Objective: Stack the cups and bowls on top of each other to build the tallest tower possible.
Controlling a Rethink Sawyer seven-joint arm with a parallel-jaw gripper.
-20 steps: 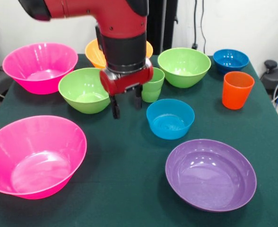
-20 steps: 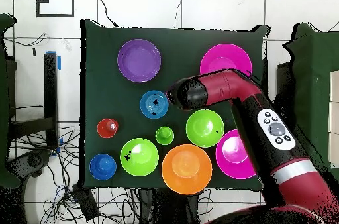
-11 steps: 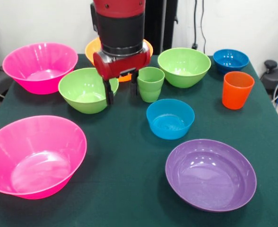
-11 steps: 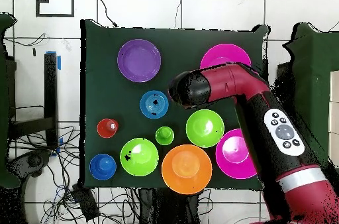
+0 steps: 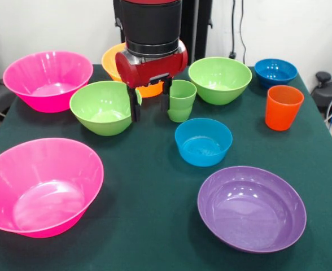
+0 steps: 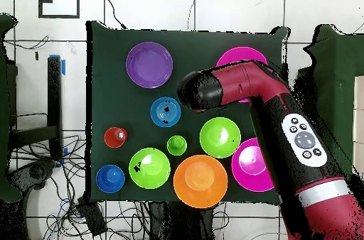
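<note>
Hovering gripper (image 5: 151,107), jaws apart, beside green cup (image 5: 180,100); overhead, arm (image 6: 274,127) hiding the jaws.

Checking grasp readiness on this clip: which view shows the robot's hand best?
The front view: the hand hangs open, its two dark fingers above the cloth between a green bowl and the light green cup. In the overhead view the arm's own bulk covers it, so the fingers cannot be seen.
</note>
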